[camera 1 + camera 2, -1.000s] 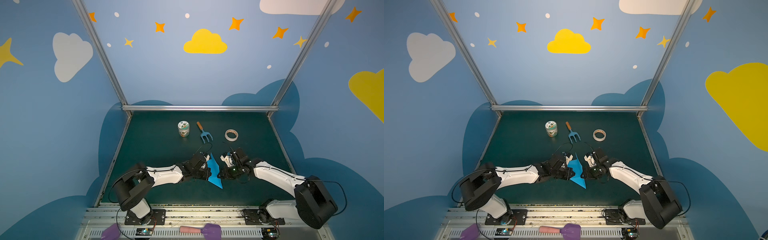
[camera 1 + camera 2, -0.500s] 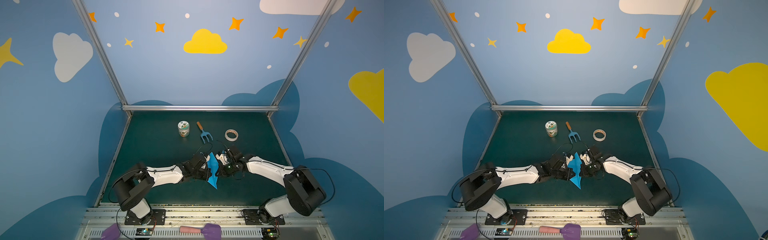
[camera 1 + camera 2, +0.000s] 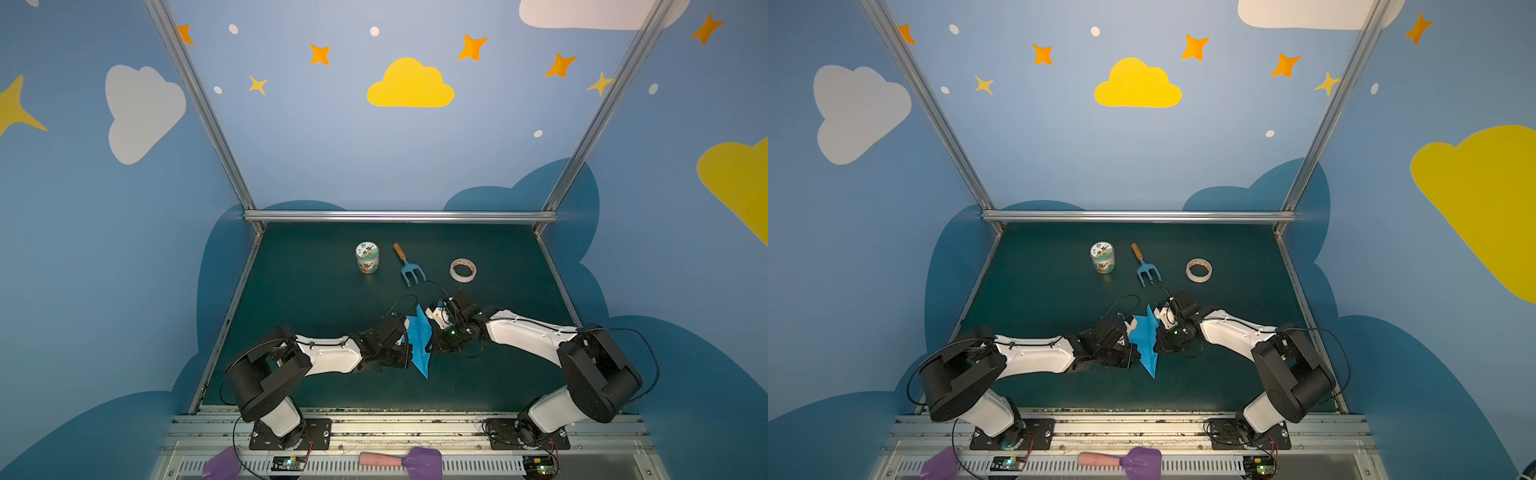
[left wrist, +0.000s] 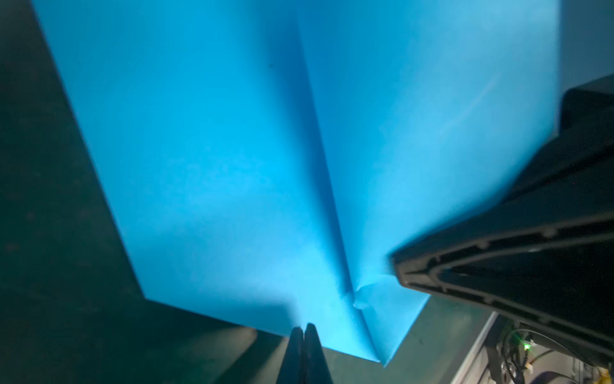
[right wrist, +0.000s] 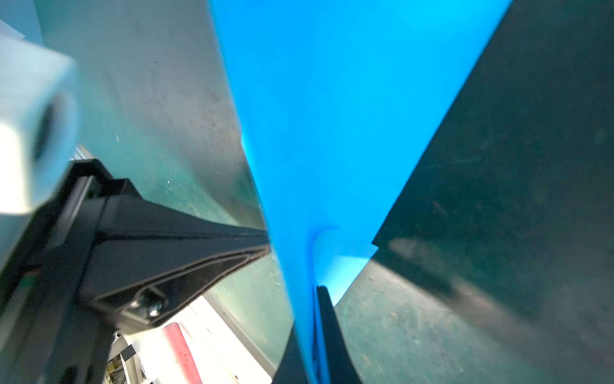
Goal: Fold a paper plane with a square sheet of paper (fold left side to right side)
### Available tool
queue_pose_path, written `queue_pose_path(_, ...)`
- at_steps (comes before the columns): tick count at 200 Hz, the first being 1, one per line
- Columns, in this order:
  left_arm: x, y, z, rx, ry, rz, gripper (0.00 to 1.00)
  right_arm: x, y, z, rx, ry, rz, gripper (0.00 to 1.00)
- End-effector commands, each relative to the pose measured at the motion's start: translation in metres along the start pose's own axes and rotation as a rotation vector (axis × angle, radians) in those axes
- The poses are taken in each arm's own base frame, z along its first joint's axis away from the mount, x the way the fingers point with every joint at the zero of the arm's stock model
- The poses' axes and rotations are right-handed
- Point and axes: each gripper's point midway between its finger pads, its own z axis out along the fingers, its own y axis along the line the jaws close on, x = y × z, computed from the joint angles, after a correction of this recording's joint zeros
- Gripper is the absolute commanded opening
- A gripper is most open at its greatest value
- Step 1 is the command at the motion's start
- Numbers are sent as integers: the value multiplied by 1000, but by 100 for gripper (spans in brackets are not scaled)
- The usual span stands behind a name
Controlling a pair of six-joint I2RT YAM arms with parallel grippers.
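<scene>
Two arms meet over the front middle of the table (image 3: 316, 299), where a blue paper sheet (image 3: 419, 341) hangs between them, still being folded in half along a centre crease. The left tool (image 4: 304, 335) is clenched, its tips pressed together at the edge of one half. The right tool (image 5: 315, 319) is clamped on the opposite half, with the paper running straight in between its fingers. Each wrist view also shows the other arm's black finger touching the sheet. The folding itself is still under way, and the step in hand appears to be bringing the right side over toward the left, with one half held on each side of the crease. The next move probably calls for both arms to work together, the right one carrying its side on toward the left to close the fold. A lopsided pull could tear or skew paper this thin. In both top views the long axis runs front to back across the line between the two tools. One sharp corner points toward the near edge and the arm bases, and another toward the blue fork (image 3: 409, 266) and the back wall. Whether the near corner touches the table cannot be told.
</scene>
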Motion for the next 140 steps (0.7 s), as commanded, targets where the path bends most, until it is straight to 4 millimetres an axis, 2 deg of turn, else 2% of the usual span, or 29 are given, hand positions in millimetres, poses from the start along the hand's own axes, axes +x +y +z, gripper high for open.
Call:
queue_pose_path(1,-10,3,4,-14,-34,-8,4,-2,5,1,2,15,-15,1)
queue_pose_path(61,-3,8,19,-15,10,-11,4,-6,12,7,1,47,-40,6)
queue_pose_path(110,4,12,20,-16,26,-16,4,-12,17,19,-33,61,-23,2)
queue_pose_path(140,7,13,20,-16,33,-16,4,-13,11,28,-43,66,10,0)
